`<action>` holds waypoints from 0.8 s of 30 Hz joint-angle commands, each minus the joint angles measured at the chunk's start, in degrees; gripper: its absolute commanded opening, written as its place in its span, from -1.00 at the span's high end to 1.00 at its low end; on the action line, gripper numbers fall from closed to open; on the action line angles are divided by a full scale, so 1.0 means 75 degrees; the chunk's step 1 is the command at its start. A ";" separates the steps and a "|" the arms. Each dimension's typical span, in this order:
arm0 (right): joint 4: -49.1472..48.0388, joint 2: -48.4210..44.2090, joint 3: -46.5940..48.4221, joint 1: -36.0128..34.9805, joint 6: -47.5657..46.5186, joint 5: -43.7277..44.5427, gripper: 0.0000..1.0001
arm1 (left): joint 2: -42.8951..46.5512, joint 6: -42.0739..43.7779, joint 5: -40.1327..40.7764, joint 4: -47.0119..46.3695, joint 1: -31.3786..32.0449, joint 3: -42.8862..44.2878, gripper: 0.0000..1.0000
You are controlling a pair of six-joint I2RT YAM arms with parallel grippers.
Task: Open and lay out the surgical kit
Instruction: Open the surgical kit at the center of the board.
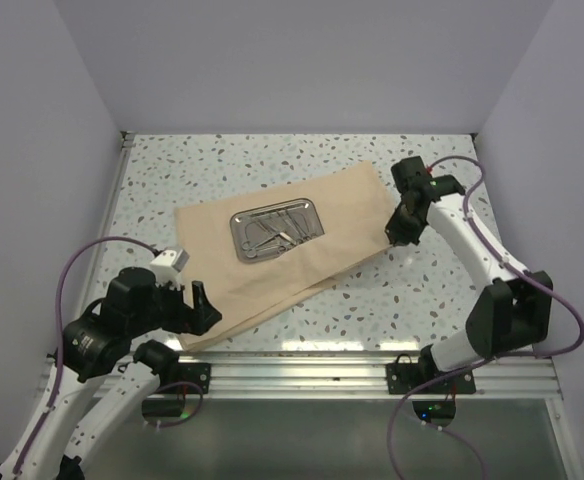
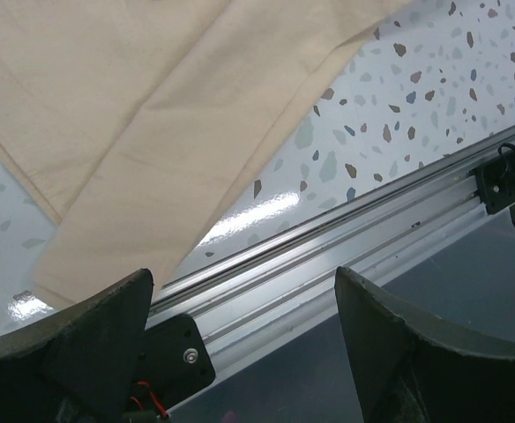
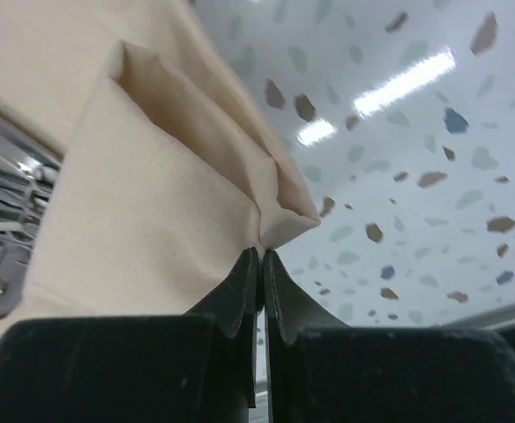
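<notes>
- Pinching the right corner of the cloth wrap (image 1: pixel 272 265) with the right gripper (image 3: pixel 261 257), jaws pressed together on the fabric, which bunches into a raised fold there.
- Hanging by the wrap's near left corner with the left gripper (image 2: pixel 240 280), jaws spread wide and holding nothing.
- Lying opened out and skewed across the middle of the speckled worktop (image 1: pixel 222 165), near left corner reaching almost to the aluminium rail (image 1: pixel 302 362) at the front edge.
- Resting on the wrap's upper middle: shiny steel tray (image 1: pixel 278 229), thin metal instruments (image 1: pixel 270 234) heaped inside (too small to tell apart).
- Showing speckled surface behind the cloth and to both sides (widest at the far left and near right).
- Closing in on three sides: plain pale walls (image 1: pixel 32 120).
</notes>
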State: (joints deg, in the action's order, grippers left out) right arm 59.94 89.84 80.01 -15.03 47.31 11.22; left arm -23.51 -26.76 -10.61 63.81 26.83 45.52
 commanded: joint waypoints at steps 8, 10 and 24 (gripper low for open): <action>0.2424 -0.3575 -0.2312 0.0000 0.0758 0.0868 1.00 | -0.0041 0.0533 -0.0530 -0.0469 0.0032 -0.0022 -0.74; 0.2858 -0.3950 -0.2312 0.0011 0.0981 0.1127 0.98 | -0.0065 0.0568 -0.0554 -0.0492 0.0032 0.0013 -0.74; 0.4090 -0.8178 -0.3799 0.0011 0.2316 -0.1109 -0.97 | -0.1622 -0.0134 0.2192 -0.0598 0.0032 0.1115 -0.91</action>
State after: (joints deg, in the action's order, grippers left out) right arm 76.14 33.80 54.41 -15.05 59.68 9.19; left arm -32.12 -24.73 -6.35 60.93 26.83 52.21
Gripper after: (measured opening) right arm 0.880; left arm 0.932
